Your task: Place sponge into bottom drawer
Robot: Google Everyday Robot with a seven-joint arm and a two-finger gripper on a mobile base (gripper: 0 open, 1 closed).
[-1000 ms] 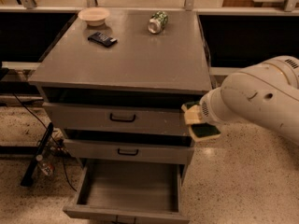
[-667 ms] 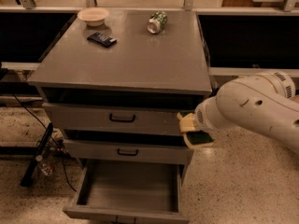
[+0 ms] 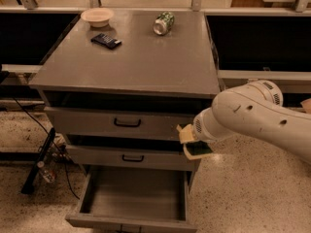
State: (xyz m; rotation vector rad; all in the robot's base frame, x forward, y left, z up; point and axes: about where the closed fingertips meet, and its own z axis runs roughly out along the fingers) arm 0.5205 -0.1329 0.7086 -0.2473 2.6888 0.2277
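The bottom drawer [image 3: 131, 221] of the grey cabinet is pulled out, a wide shallow tray with nothing visible inside. My gripper [image 3: 190, 142] reaches in from the right on a white arm and is at the cabinet's right front corner, level with the middle drawer. It is shut on the sponge [image 3: 198, 149], whose dark green side and pale yellow base show under the fingers. The sponge hangs higher than and to the right of the open drawer.
On the cabinet top [image 3: 146, 62] lie a pale bowl [image 3: 97, 16], a flat black packet [image 3: 106, 41] and a green can [image 3: 164, 23] on its side. Two upper drawers with black handles [image 3: 127, 124] are slightly open. A black stand and cables [image 3: 39, 161] sit on the floor at left.
The arm with the sponge has moved left, toward the cabinet's right front corner, and slightly down.
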